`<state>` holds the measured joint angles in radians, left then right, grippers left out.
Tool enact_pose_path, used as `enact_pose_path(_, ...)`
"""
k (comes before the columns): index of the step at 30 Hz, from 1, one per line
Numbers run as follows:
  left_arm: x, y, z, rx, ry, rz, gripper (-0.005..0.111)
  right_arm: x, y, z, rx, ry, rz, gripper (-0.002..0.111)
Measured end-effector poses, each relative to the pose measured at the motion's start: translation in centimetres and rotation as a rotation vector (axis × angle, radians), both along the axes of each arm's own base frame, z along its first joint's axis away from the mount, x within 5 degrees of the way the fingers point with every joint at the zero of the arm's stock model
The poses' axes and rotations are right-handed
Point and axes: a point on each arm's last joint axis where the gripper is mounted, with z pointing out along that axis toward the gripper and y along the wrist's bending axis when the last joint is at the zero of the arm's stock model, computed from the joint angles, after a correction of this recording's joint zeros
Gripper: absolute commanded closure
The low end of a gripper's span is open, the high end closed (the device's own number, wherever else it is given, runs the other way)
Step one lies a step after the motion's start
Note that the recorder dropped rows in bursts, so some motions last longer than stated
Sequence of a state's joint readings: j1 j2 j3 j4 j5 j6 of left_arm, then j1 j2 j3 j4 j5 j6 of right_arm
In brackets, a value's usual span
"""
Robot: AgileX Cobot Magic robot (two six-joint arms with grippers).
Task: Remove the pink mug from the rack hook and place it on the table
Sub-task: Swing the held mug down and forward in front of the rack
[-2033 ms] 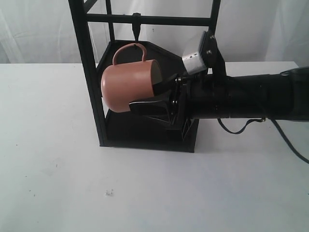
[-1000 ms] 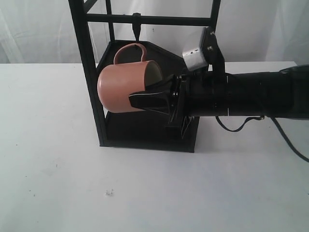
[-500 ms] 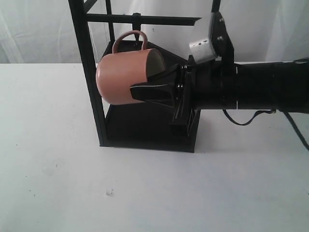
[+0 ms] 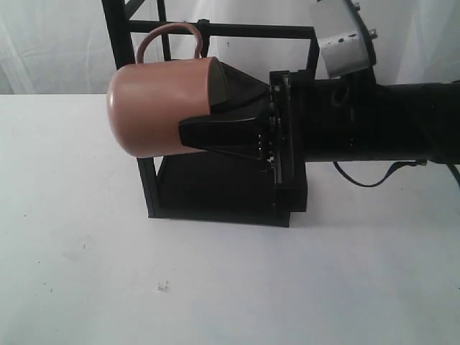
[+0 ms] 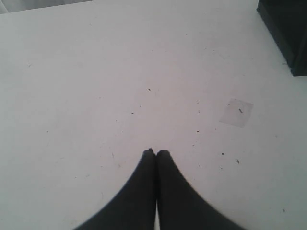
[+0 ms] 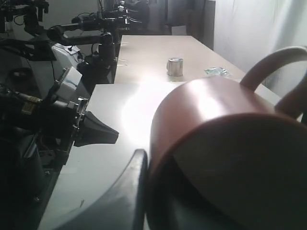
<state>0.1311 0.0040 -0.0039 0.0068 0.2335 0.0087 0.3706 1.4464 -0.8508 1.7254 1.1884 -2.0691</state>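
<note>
The pink mug (image 4: 154, 108) lies on its side in the air in front of the rack (image 4: 121, 86), mouth towards the right arm. Its loop handle (image 4: 169, 32) points up and overlaps the top crossbar beside the hook (image 4: 204, 24). My right gripper (image 4: 198, 115) is shut on the mug's rim, one finger (image 4: 219, 135) outside the wall and the other inside. In the right wrist view the mug (image 6: 216, 139) fills the right half of the picture, with the outer finger (image 6: 127, 191) pressed against it. My left gripper (image 5: 156, 152) is shut and empty above the table (image 5: 96, 72).
The rack's black base (image 4: 223, 198) stands on the white table (image 4: 86, 273); its corner (image 5: 288, 33) shows in the left wrist view. A faint tape patch (image 5: 235, 112) marks the table. A metal cup (image 6: 175, 66) stands on a distant table.
My right gripper has lifted the mug and drawn it out of the rack towards the camera and the left. The handle has risen from under the hook to crossbar height.
</note>
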Motion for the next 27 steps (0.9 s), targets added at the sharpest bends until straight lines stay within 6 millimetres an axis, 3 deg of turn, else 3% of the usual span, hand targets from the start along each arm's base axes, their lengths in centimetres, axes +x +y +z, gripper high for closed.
enact_pose_path(4, 0.0, 0.0, 0.0, 0.000, 0.000, 0.000, 0.107, -0.5, 0.6, 0.0, 0.000, 0.022, 0.027, 0.108)
enact_pose_path(9, 0.0, 0.0, 0.0, 0.000, 0.000, 0.000, 0.107, -2.5, 2.5, 0.6, -0.039, 0.027, 0.143, 0.108)
enact_pose_path(12, 0.0, 0.0, 0.0, 0.000, 0.000, 0.000, 0.107, -4.5, 3.7, 0.7, -0.212, -0.019, 0.227, 0.108)
enact_pose_path(14, 0.0, 0.0, 0.0, 0.000, 0.000, 0.000, 0.107, -5.2, 3.9, 0.1, -0.424, -0.067, 0.221, 0.108)
enact_pose_path(19, 0.0, 0.0, 0.0, 0.000, 0.000, 0.000, 0.107, -3.8, 2.8, -0.6, -0.795, -0.055, -0.044, 0.108)
enact_pose_path(23, 0.0, 0.0, 0.0, 0.000, 0.000, 0.000, 0.107, -2.4, 1.6, -0.1, -0.916, 0.024, -0.264, 0.108)
enact_pose_path(27, 0.0, 0.0, 0.0, 0.000, 0.000, 0.000, 0.107, -2.5, 0.9, 0.5, -0.995, 0.151, -0.343, 0.108)
